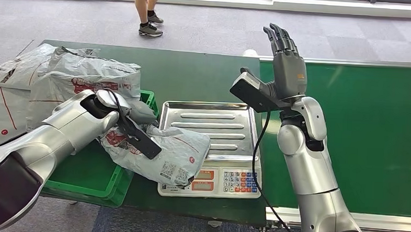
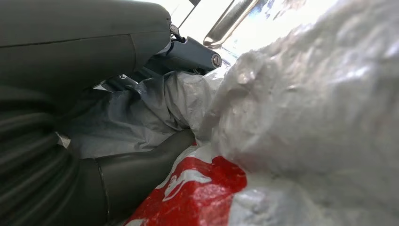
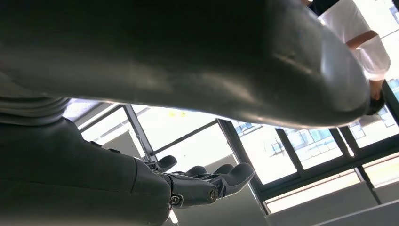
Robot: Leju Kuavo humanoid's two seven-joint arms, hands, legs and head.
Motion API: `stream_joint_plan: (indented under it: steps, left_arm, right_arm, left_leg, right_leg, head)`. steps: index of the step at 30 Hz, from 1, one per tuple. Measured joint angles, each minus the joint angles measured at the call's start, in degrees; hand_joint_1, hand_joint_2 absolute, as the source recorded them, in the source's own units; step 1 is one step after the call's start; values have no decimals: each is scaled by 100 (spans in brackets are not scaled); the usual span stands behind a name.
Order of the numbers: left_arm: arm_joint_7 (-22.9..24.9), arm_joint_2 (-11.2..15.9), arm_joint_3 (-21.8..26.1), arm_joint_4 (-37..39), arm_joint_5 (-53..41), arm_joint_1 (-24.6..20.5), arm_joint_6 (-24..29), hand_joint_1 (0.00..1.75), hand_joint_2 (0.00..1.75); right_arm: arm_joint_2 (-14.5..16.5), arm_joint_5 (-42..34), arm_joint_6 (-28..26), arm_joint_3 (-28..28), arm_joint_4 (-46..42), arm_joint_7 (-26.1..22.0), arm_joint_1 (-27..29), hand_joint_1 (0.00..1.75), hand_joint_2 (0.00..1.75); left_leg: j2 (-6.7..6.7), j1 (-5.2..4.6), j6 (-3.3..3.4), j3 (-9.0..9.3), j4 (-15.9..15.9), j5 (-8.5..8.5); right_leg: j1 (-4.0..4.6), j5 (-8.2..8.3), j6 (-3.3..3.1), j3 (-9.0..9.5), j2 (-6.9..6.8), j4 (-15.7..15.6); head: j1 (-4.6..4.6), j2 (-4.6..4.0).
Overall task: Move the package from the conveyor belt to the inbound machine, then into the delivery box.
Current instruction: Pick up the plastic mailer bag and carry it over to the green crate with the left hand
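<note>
The left hand (image 1: 135, 113) gripped the package (image 1: 162, 153), a crumpled grey bag with red print; its fingers (image 2: 141, 165) were closed into the plastic in the left wrist view. The package hung partly over the scale (image 1: 212, 147) (its near-left corner) and partly over the green crate (image 1: 93, 176) beside it. The right hand (image 1: 284, 62) stood raised above the conveyor (image 1: 359, 133), fingers straight and apart, holding nothing. More grey bags (image 1: 53, 78) lay heaped in the far part of the crate. A person's legs (image 1: 148, 11) stood on the floor beyond.
</note>
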Motion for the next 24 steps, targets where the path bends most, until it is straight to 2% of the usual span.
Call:
stream_joint_plan:
  steps: [10, 14, 16, 20, 22, 24]
  left_arm:
    - [-1, -6, 0, 23, 1, 1, 6, 175, 175]
    - [78, -7, 2, 17, 29, -9, 244, 175, 175]
    - [467, 7, 20, -17, 2, -45, 758, 175, 175]
    - [1845, 172, 287, -265, -266, -412, 2097, 175, 175]
    - [2232, 295, 631, -509, -474, -695, 2221, 175, 175]
    - [2327, 392, 1151, -792, -823, -918, 1978, 175, 175]
  right_arm:
    - [0, 0, 0, 0, 0, -1, 0, 0, 0]
    - [-2, 0, -1, -6, -1, -4, 5, 0, 0]
    - [-7, 0, -3, -22, -21, -7, 36, 0, 0]
    - [-70, -2, 0, -87, -181, -7, 217, 0, 0]
    - [-111, -2, 10, -142, -280, -22, 332, 0, 0]
    - [-132, -7, 33, -187, -333, -56, 391, 0, 0]
  left_leg:
    - [0, 0, -3, -5, -4, -2]
    - [-1, 0, -3, -4, -3, -1]
    - [-2, 2, -6, -9, -3, 2]
    - [-4, 11, -12, -54, 2, 21]
    - [-4, 11, -12, -68, 3, 24]
    - [-4, 11, -11, -76, 3, 24]
  right_leg:
    - [0, -3, -2, -6, 0, 0]
    - [0, -3, -2, -7, -1, 0]
    - [2, -1, -3, -13, -2, 0]
    - [13, 17, -10, -52, -3, 1]
    - [14, 21, -9, -65, -3, 2]
    - [14, 21, -9, -71, -3, 3]
  head:
    - [0, 0]
    - [0, 0]
    - [0, 0]
    - [1, 0]
    - [1, 0]
    - [2, 0]
